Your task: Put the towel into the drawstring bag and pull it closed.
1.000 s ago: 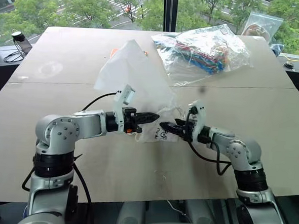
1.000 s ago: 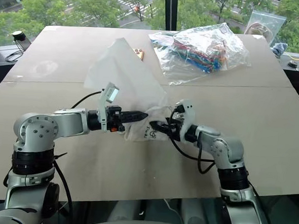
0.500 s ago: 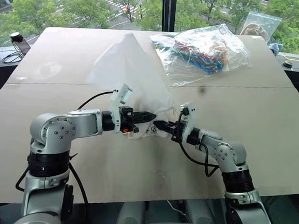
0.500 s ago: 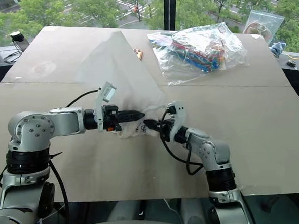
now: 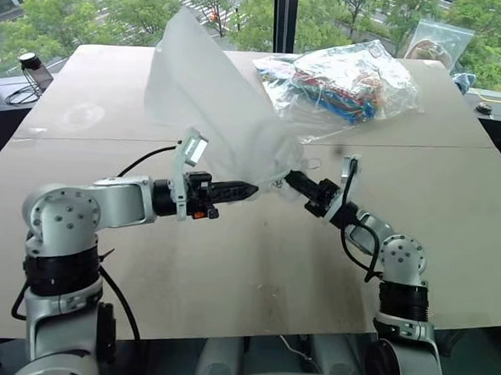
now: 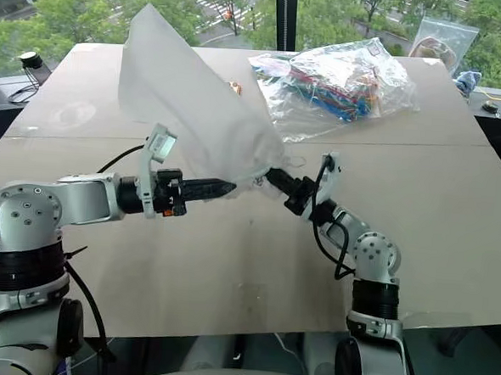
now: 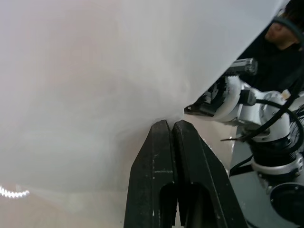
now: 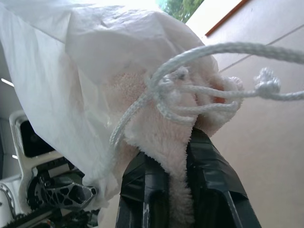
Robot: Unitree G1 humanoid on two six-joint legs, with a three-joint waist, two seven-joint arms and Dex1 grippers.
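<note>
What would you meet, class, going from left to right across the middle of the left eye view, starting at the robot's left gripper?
left gripper → gathered lower end of the drawstring bag → right gripper

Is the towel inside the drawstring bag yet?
Partly: the towel sits at the drawstring bag mouth, pinched by the right claw.

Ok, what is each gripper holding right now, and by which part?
The left gripper pinches the drawstring bag at its lower edge by the mouth. The right gripper clamps the towel by its fluffy edge at the bag's mouth.
</note>
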